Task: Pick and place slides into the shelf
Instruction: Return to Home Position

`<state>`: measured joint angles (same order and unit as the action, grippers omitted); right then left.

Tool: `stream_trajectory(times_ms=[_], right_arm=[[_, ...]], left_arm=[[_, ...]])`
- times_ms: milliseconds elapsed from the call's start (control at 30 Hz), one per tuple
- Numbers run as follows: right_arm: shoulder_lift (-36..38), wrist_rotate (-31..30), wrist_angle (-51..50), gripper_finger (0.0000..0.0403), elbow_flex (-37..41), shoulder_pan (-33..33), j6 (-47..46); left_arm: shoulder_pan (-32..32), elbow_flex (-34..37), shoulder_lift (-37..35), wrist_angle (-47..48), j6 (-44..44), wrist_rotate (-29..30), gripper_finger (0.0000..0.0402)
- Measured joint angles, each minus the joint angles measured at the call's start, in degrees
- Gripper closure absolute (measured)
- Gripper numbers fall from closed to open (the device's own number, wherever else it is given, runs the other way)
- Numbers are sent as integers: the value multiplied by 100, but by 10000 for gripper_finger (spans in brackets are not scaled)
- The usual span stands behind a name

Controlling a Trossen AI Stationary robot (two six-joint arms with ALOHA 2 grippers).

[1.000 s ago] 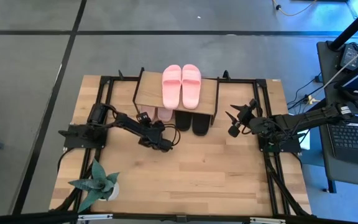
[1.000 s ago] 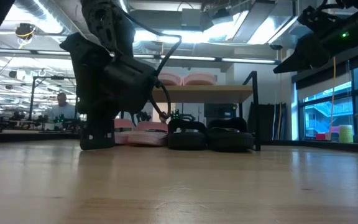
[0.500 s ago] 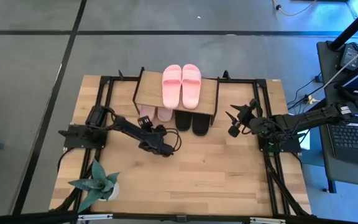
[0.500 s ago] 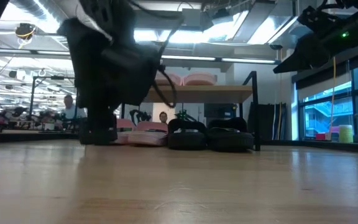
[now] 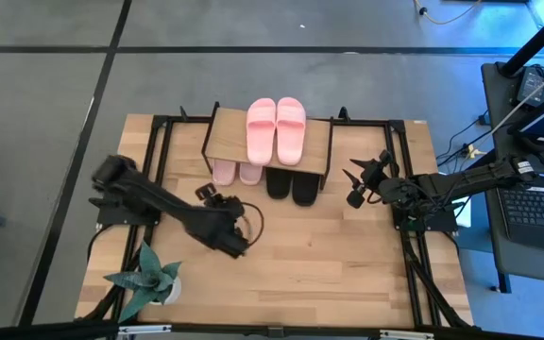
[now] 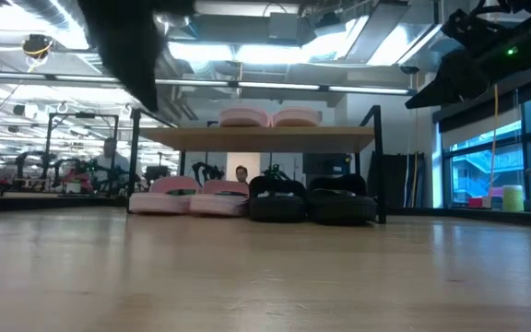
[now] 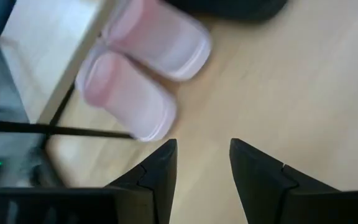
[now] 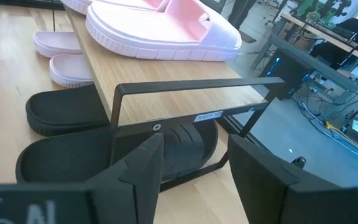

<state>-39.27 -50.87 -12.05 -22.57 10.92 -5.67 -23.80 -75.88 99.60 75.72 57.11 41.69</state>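
Slides in shelf; left hand empty, fingers apart, over table; right hand likewise beside shelf

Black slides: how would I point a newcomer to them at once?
Start at the wooden table and find the low black-framed shelf on it. The black slides sit under its top board, at the end nearer the right arm. The pair beside them and the pair on top are pink.
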Motion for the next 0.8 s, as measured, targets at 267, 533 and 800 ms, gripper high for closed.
stream_trajectory(times_ms=[267, 533, 800], right_arm=[[93, 4, -6, 221, 2, 114, -2], [644, 215, -38, 221, 2, 438, 273], [1638, 1029, -140, 221, 2, 439, 616]], left_arm=[[-296, 913, -1875, -1998, -925, 84, 260], [-8, 2540, -3695, -3880, -2097, 116, 260], [424, 4377, -5261, -6473, -3890, -138, 261]])
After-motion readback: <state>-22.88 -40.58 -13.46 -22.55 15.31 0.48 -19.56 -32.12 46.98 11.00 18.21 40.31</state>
